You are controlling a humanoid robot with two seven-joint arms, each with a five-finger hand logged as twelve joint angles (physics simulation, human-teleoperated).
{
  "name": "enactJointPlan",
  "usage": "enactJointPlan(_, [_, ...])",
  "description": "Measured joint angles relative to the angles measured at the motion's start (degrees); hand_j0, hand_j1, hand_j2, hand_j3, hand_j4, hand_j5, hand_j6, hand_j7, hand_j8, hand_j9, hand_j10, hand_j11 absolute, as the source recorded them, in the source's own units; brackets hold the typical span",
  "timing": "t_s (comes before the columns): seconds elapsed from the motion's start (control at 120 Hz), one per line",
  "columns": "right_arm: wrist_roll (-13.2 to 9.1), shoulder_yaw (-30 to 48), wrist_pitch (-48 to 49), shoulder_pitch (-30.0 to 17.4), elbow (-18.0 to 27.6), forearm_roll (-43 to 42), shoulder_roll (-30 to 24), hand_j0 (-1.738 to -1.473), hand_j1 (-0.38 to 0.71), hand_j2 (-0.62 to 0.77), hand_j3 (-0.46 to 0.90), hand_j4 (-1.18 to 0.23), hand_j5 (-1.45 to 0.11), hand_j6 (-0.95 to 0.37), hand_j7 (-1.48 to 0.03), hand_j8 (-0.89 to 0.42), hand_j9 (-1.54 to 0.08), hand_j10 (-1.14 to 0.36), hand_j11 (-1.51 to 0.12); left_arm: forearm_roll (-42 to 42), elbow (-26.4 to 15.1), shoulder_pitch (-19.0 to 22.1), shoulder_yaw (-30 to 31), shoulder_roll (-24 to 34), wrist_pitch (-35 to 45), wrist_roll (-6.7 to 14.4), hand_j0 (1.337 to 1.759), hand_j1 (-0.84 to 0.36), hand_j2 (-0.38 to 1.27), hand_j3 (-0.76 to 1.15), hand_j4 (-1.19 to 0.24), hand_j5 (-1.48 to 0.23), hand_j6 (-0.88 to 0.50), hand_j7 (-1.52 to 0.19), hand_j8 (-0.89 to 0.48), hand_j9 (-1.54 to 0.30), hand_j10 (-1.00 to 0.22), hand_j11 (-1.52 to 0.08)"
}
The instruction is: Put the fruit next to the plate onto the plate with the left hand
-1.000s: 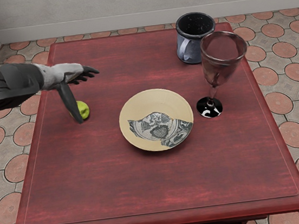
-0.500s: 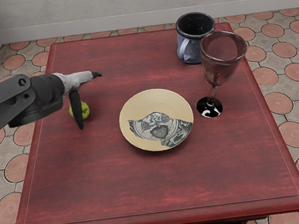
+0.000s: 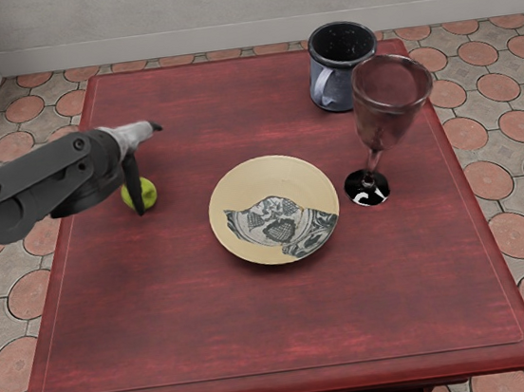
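Fruit [image 3: 148,193], small and green, lies under the left robot hand [image 3: 131,140], whose fingers are spread wide and hold nothing; one dark finger hangs down across its left side. It rests on the counter [image 3: 259,330], left of the plate [image 3: 269,171] and apart from it. A wine glass [image 3: 379,124] and a dark mug [image 3: 342,67] stand beyond the plate, to the right.

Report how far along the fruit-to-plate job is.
Done: nothing is delivered yet. The plate holds no fruit. In hand: the left hand is at the green fruit, which lies to the left of the plate. Its fingers are extended, one dark finger hangs down across the fruit's front, and no closed grasp shows. Left to do: grip the fruit, lift it, carry it right and set it on the plate.
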Motion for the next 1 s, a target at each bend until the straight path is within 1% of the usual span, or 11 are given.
enactJointPlan(0.208, [0.00, 0.02, -0.02, 0.00, 0.00, 0.00, 0.00, -1.658, -0.32, 0.00, 0.00, -0.02, -0.03, -0.02, -0.03, -0.02, -0.03, -0.02, -0.03, -0.01, 0.46, 0.01, 1.27, -0.70, 0.15, 0.00, 1.658, 0.16, 0.03, 0.00, -0.16, -0.20, -0.16, -0.20, -0.16, -0.20, -0.16, -0.20])
enactJointPlan(0.375, [0.00, 0.02, -0.01, 0.00, 0.00, 0.00, 0.00, -1.658, -0.32, 0.00, 0.00, -0.02, -0.03, -0.02, -0.03, -0.02, -0.03, -0.02, -0.03, -0.01, 0.30, 0.15, 2.42, -1.07, 3.14, 0.00, 1.658, 0.08, 0.05, 0.00, -0.23, -0.29, -0.23, -0.29, -0.23, -0.29, -0.23, -0.29])
enactJointPlan(0.417, [0.00, 0.02, -0.02, 0.00, 0.00, 0.00, 0.00, -1.658, -0.32, 0.00, 0.00, -0.02, -0.03, -0.02, -0.03, -0.02, -0.03, -0.02, -0.03, 0.00, 0.11, 0.17, 2.58, -1.07, 4.22, 0.00, 1.658, 0.07, 0.08, 0.00, -0.24, -0.31, -0.25, -0.31, -0.25, -0.31, -0.24, -0.31])
enactJointPlan(0.5, [0.00, 0.02, -0.03, 0.00, 0.00, 0.00, 0.00, -1.658, -0.32, 0.00, 0.00, -0.02, -0.03, -0.02, -0.03, -0.02, -0.03, -0.02, -0.03, -0.01, -0.15, -0.03, 4.41, -2.02, 5.58, 0.00, 1.658, 0.04, 0.09, 0.00, -0.27, -0.35, -0.27, -0.34, -0.27, -0.34, -0.27, -0.34])
enactJointPlan(0.6, [0.00, 0.02, -0.02, 0.00, 0.00, 0.00, 0.00, -1.658, -0.32, 0.00, 0.00, -0.02, -0.03, -0.02, -0.03, -0.02, -0.03, -0.02, -0.03, -0.03, -0.24, -0.09, 6.11, -1.39, 6.22, 0.00, 1.658, 0.02, 0.09, 0.00, -0.29, -0.37, -0.29, -0.37, -0.29, -0.37, -0.29, -0.37])
enactJointPlan(0.692, [0.00, 0.02, -0.01, 0.00, 0.00, 0.00, 0.00, -1.658, -0.32, 0.00, 0.00, -0.02, -0.03, -0.02, -0.03, -0.02, -0.03, -0.02, -0.03, -0.02, -0.26, -0.11, 6.78, -1.30, 6.28, 0.00, 1.658, -0.02, 0.09, 0.00, -0.32, -0.42, -0.32, -0.42, -0.32, -0.42, -0.32, -0.42])
enactJointPlan(0.842, [0.00, 0.02, -0.02, 0.00, 0.00, 0.00, 0.00, -1.658, -0.32, 0.00, 0.00, -0.02, -0.03, -0.02, -0.03, -0.02, -0.03, -0.02, -0.03, -0.20, -0.28, -0.16, 7.15, -0.64, 5.97, 0.00, 1.658, -0.11, 0.15, 0.00, -0.40, -0.52, -0.40, -0.52, -0.40, -0.52, -0.40, -0.52])
enactJointPlan(0.883, [0.00, 0.02, -0.02, 0.00, 0.00, 0.00, 0.00, -1.658, -0.32, 0.00, 0.00, -0.02, -0.03, -0.02, -0.03, -0.02, -0.03, -0.02, -0.03, -0.36, -0.28, -0.24, 7.16, -0.55, 5.92, 0.00, 1.658, -0.14, 0.15, 0.00, -0.42, -0.55, -0.42, -0.55, -0.42, -0.55, -0.42, -0.55])
enactJointPlan(0.917, [0.00, 0.02, -0.03, 0.00, 0.00, 0.00, 0.00, -1.658, -0.32, 0.00, 0.00, -0.02, -0.03, -0.02, -0.03, -0.02, -0.03, -0.02, -0.03, -0.56, -0.28, -0.58, 7.16, 0.26, 5.90, -0.01, 1.658, -0.14, 0.18, 0.00, -0.43, -0.56, -0.43, -0.56, -0.43, -0.56, -0.43, -0.56])
enactJointPlan(1.0, [0.00, 0.02, -0.01, 0.00, 0.00, 0.00, 0.00, -1.658, -0.32, 0.00, 0.00, -0.02, -0.03, -0.02, -0.03, -0.02, -0.03, -0.02, -0.03, -0.83, -0.28, -0.70, 7.06, 0.83, 5.64, -0.01, 1.658, -0.18, 0.15, 0.00, -0.46, -0.59, -0.46, -0.59, -0.46, -0.59, -0.46, -0.59])
